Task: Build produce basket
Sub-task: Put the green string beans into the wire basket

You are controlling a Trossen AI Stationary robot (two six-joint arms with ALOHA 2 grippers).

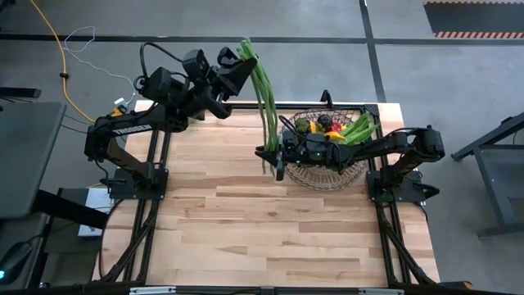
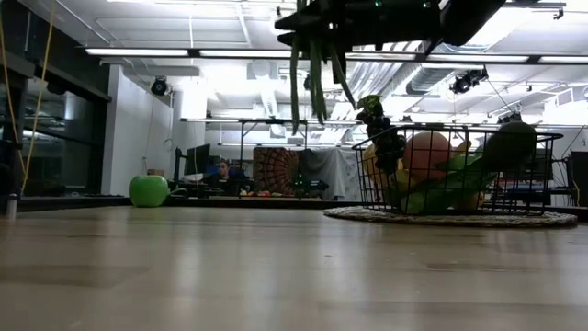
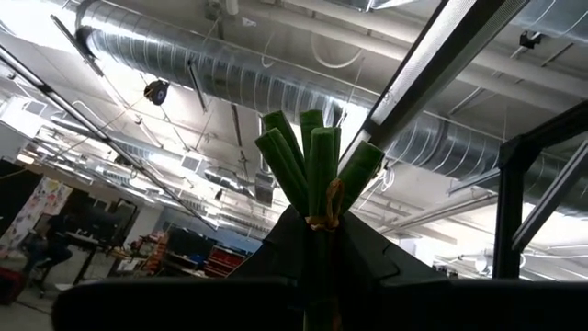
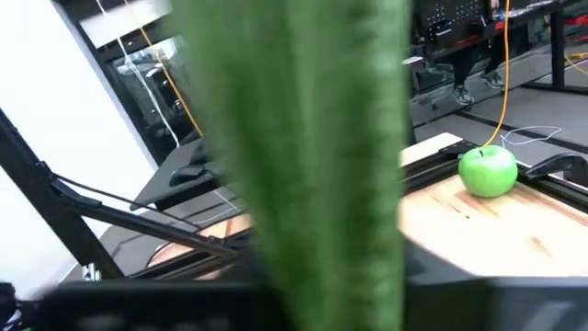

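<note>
My left claw (image 1: 239, 67) pinches the long green beans (image 1: 264, 94) by their tied top, high above the bench (image 1: 246, 221); they hang light and floppy beside the basket (image 1: 327, 174). My right claw (image 1: 277, 156) is at their low end, and I cannot tell if it grips; I'd hold near the tie.

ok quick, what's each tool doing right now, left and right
Left tool: closed on one end of the bundle of long green toy beans, held up high.
Right tool: at the bundle's lower end; grip cannot be told.

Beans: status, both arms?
Left pincer shut on beans, held high. Right pincer at their lower ends beside basket. Green apple left on table.
</note>
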